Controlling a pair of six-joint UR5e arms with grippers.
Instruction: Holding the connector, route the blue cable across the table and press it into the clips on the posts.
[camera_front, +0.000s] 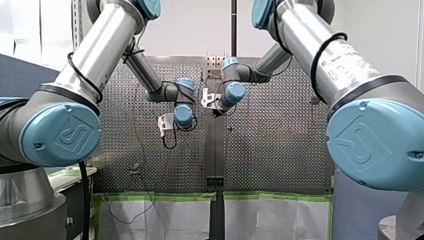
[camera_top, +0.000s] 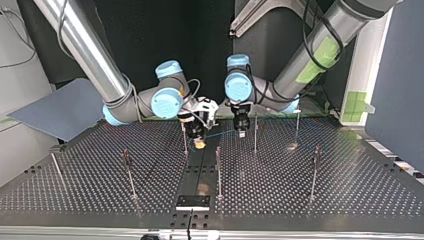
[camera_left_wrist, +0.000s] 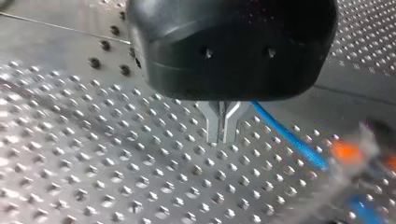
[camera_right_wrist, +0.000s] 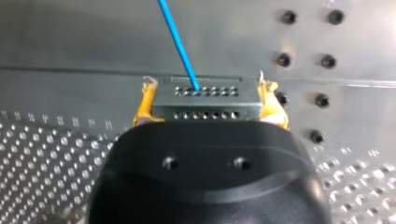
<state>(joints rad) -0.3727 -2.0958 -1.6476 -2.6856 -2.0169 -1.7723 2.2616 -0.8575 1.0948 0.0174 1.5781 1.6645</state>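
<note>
Two grippers hang low and close together over the perforated table (camera_top: 325, 200), near the middle of its edge on the arms' side. My right gripper (camera_top: 199, 143) clamps the grey connector (camera_right_wrist: 205, 105) between its yellow pads (camera_right_wrist: 142, 109), just above the table's smooth centre strip (camera_top: 197, 172). The blue cable (camera_right_wrist: 180, 44) leaves a hole in the connector's face and runs across towards my left gripper (camera_top: 242, 132). That one's metal fingers (camera_left_wrist: 214, 126) sit nearly together, with only a slit between them. The cable passes close beside them, and I cannot tell whether it touches. Thin posts (camera_top: 218, 170) stand upright across the table, one just beside each gripper.
</note>
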